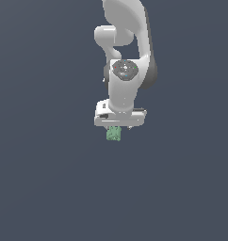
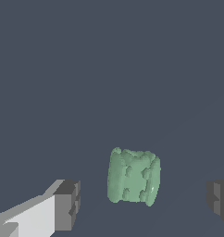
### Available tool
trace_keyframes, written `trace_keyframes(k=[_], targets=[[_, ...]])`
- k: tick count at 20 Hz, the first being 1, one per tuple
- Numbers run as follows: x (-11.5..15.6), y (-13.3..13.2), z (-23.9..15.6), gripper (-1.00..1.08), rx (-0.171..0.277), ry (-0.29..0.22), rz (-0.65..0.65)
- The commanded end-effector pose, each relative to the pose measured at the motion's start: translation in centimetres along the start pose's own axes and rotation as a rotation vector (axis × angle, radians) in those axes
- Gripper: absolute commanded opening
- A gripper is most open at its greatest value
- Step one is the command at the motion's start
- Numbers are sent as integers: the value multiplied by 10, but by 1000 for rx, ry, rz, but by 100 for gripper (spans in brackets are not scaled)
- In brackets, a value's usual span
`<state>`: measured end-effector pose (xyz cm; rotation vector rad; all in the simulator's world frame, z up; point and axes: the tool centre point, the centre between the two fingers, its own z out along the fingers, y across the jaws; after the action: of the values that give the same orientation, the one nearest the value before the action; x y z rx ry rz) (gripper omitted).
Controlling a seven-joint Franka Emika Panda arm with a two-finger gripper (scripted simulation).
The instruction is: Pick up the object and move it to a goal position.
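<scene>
— So which way does the object (image 2: 133, 176) lie?
— Upright, barely taller than wide, low centre in the wrist view.
— Its look?
— Pale mint-green, lumpy, notched sides.
— And the fingers (image 2: 67, 204)?
— Spread wide, either side of it, clear gaps, touching nothing.

Gripper (image 1: 118, 126) directly above object (image 1: 114, 134) — close.
</scene>
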<state>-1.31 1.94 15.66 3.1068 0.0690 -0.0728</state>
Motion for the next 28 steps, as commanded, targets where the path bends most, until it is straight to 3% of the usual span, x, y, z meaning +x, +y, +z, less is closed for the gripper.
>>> trace_keyframes(k=[1, 11, 19, 28], targets=[[0, 0, 0, 100, 0, 0, 0], [3, 36, -5, 100, -12, 19, 79], [-2, 32, 4, 100, -5, 22, 81], [-25, 22, 41, 100, 19, 34, 104]])
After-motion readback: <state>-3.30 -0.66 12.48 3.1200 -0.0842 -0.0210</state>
